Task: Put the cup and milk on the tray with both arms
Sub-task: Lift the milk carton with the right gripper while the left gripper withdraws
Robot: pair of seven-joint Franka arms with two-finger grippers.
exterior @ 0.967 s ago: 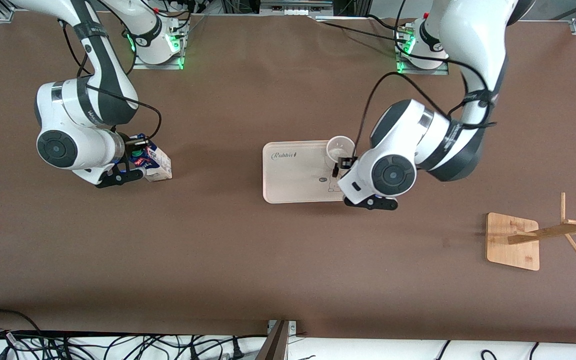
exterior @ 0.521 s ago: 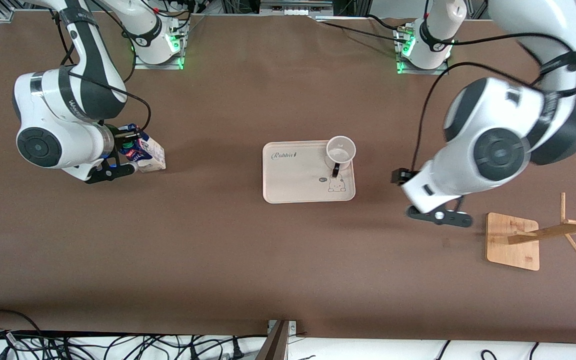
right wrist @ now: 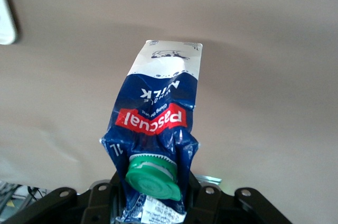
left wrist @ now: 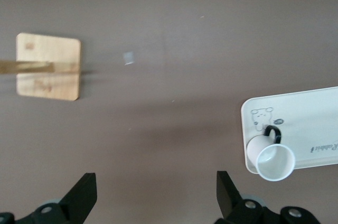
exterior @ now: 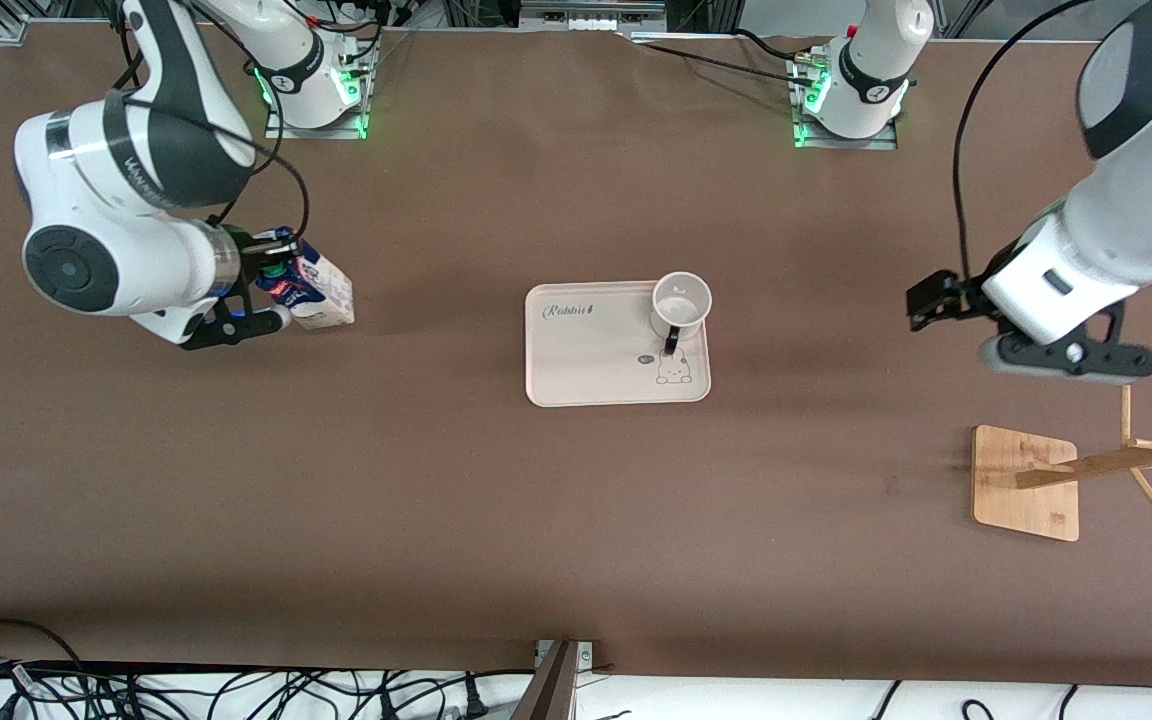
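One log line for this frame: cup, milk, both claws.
cup: upright on tray | milk: held off tray | right claw: shut on milk | left claw: open, empty, over table near wooden stand

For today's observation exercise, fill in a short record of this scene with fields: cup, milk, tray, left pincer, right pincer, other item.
cup: white cup upright on the tray, at the corner toward the left arm's end
milk: carton tilted, clamped near its green cap
tray: cream tray, mid-table
left pincer: left pincer open, empty, over bare table
right pincer: right pincer shut on the milk
other item: wooden stand
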